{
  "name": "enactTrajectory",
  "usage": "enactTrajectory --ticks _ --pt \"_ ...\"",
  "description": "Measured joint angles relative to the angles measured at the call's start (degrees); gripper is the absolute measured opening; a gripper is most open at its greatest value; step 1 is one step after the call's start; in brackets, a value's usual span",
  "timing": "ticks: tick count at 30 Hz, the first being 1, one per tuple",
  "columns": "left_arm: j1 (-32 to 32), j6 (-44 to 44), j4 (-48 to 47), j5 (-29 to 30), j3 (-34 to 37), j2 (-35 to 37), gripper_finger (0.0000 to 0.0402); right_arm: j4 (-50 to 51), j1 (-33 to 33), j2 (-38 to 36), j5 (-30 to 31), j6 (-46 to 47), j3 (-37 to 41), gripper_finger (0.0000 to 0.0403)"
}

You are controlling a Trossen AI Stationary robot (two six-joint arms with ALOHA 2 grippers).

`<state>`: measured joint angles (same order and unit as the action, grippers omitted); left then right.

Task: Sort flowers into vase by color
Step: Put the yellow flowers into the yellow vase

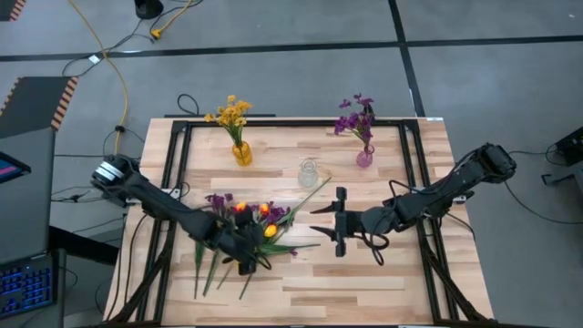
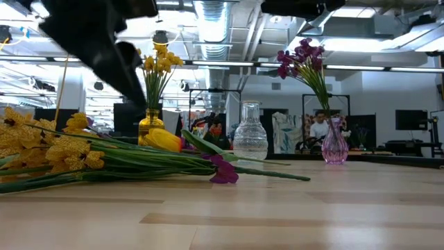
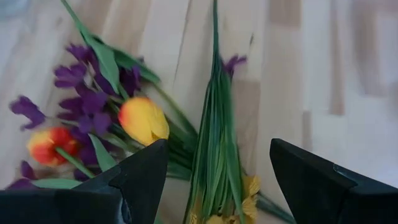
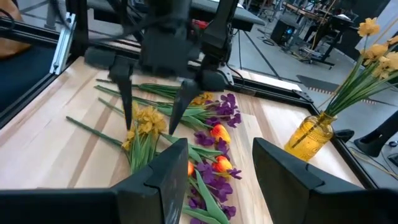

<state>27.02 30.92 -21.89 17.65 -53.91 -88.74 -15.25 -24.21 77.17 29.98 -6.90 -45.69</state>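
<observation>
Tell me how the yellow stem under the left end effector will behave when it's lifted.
Probably floppy: the yellow stem is long and thin, with its fluffy head at one end, so it may droop. It looks light. It lies against the purple blooms and tulip buds, so leaves could snag and drag neighbours. The open left end effector straddles it.

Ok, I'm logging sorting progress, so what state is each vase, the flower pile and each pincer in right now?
yellow vase: upright, holds yellow flowers.
purple vase: upright, holds purple flowers.
clear vase: upright, empty.
loose flowers: lying flat in a mixed pile, unsorted.
left pincer: open, straddling a yellow cluster in the pile, nothing gripped yet.
right pincer: open, empty, beside the pile.
</observation>
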Motion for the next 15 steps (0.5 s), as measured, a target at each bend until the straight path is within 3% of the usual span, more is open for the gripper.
enactTrajectory --ticks 15 --pt "1.49 1.21 3.04 -0.82 0.00 -8.87 0.0270 0.22 0.00 -0.03 0.00 -0.04 0.00 0.0205"
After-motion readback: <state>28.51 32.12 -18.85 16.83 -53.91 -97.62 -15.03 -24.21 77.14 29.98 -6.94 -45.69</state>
